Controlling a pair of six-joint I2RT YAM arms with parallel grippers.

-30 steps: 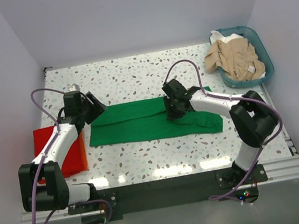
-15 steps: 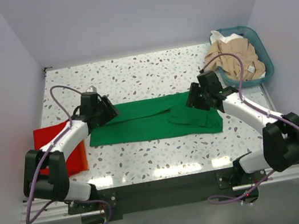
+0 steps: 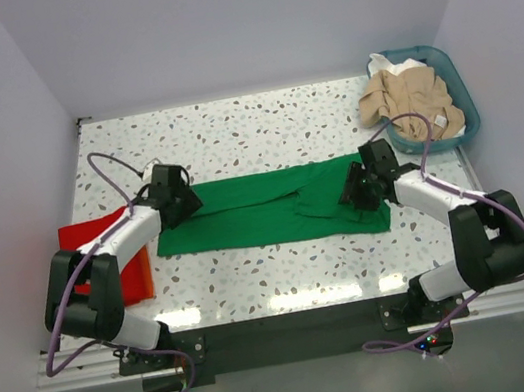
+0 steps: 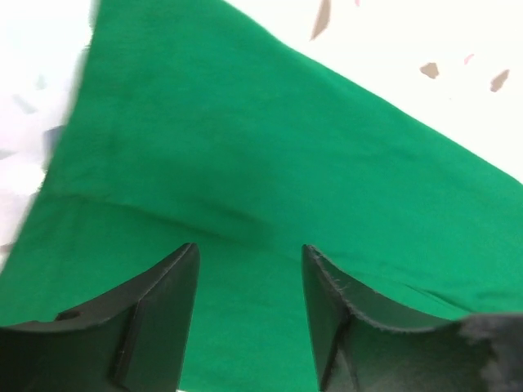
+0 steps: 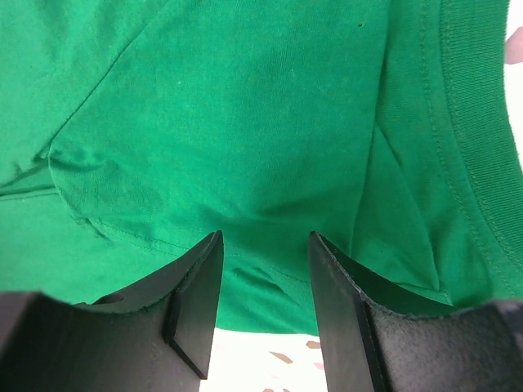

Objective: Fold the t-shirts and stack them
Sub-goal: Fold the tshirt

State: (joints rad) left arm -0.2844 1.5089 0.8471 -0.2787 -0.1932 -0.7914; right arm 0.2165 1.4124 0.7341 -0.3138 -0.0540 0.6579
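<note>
Green t-shirt (image 3: 246, 217) lies flat, folded into a long creased band.

Bright, even overhead light; the table (image 3: 291, 300) glares white along its near edge. My left wrist view is blurred and washed out, my right one sharp.

The green t-shirt (image 3: 246, 217) is matt knit cloth; the speckled table (image 3: 231, 135) looks smooth, glossy.

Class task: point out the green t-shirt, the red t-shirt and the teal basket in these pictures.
green t-shirt (image 3: 245, 215): top view, its flat middle panel.
red t-shirt (image 3: 78, 237): top view, its bare far corner.
teal basket (image 3: 466, 97): top view, its right-hand rim.
</note>
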